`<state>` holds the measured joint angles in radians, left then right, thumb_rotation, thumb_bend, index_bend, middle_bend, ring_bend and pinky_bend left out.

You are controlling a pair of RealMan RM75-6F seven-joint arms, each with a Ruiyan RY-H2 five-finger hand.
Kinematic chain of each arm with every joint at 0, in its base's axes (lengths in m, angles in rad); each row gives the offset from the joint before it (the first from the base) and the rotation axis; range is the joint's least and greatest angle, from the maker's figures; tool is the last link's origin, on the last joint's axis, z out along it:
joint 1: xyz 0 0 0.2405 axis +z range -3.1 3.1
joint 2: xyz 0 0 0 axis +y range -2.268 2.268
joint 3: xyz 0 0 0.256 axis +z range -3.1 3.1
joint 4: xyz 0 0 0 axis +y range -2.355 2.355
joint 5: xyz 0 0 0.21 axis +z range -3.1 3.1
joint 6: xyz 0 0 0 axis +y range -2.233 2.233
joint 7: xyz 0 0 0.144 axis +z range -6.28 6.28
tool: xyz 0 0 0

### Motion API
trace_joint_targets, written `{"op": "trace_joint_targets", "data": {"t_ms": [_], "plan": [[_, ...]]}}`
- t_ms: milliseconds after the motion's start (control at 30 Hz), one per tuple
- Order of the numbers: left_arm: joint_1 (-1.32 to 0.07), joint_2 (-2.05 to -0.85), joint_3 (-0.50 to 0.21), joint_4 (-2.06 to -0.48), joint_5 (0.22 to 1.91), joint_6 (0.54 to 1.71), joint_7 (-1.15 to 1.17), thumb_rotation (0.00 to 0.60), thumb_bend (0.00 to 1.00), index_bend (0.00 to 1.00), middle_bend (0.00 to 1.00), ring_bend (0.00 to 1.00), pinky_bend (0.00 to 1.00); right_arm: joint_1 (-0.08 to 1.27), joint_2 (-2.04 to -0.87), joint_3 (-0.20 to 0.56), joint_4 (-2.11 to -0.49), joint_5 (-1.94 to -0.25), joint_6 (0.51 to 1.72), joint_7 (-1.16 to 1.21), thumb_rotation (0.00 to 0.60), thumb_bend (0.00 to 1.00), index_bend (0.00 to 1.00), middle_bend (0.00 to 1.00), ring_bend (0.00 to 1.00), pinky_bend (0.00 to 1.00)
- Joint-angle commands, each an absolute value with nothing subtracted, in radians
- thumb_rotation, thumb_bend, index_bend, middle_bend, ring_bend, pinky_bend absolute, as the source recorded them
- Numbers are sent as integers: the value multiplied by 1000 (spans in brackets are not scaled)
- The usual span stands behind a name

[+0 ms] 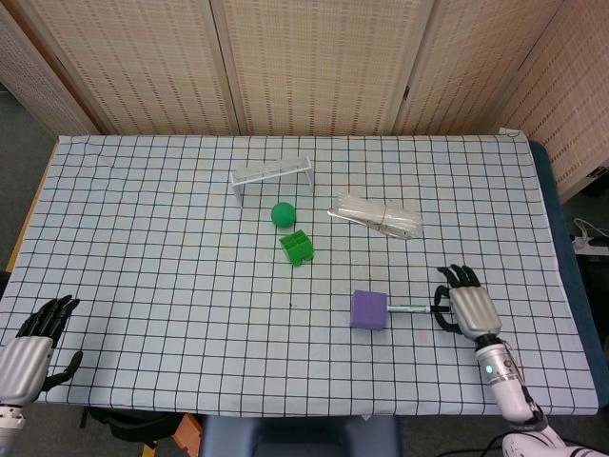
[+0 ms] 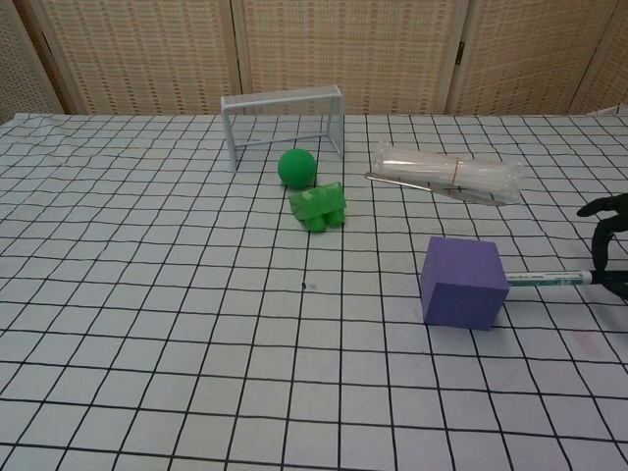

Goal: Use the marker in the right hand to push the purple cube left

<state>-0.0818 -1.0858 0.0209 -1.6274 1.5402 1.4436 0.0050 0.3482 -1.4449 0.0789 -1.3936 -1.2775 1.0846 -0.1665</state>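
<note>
far left, at the near corner of the table (image 1: 143,238), the left hand (image 1: 29,347) hung raised with its dark fingers spread apart and nothing in them. moving across the checked cloth, a small white goal frame (image 1: 272,174) stood toward the back, and just in front of it was the green ball (image 1: 283,213), with the green block (image 1: 296,247) just beside and nearer the camera. right of those, a clear plastic roll (image 1: 376,215) lay on its side, well apart from the action.

then the centre of it: the purple cube (image 1: 368,309) sat right of middle toward the near edge, flat on the cloth. the marker (image 1: 411,308) lay nearly level, its tip up against the cube's right face; the chest view showed the marker (image 2: 548,280) meeting the cube (image 2: 462,283) at that side. and at the far right, the right hand (image 1: 464,307) was wrapped around the marker's other end, fingers curled about it, the wrist trailing off toward the near right corner. in the chest view only the dark fingers (image 2: 606,245) showed at the frame edge.
</note>
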Motion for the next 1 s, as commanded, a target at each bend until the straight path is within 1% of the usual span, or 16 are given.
{"op": "trace_joint_targets", "data": {"t_ms": [33, 300, 667, 767, 1000], "plan": [[-82, -1084, 21, -1627, 1541, 1445, 1, 600, 404, 0, 0, 0, 144, 362, -1461, 83, -1385, -1276, 1069, -174, 600, 445, 863, 113, 0, 0], [-80, -1079, 22, -1624, 1543, 1447, -15, 600, 404, 0, 0, 0, 144, 393, -1499, 90, -1376, -1285, 1049, -181, 600, 445, 863, 113, 0, 0], [-79, -1076, 21, -1624, 1544, 1450, -22, 600, 403, 0, 0, 0, 143, 422, -1520, 95, -1386, -1301, 1036, -187, 600, 445, 863, 113, 0, 0], [-79, -1075, 22, -1624, 1548, 1451, -26, 600, 404, 0, 0, 0, 143, 460, -1546, 103, -1399, -1311, 1006, -214, 600, 445, 863, 113, 0, 0], [-77, -1072, 23, -1622, 1553, 1456, -36, 600, 404, 0, 0, 0, 144, 495, -1578, 117, -1413, -1303, 991, -238, 600, 445, 863, 113, 0, 0]]}}
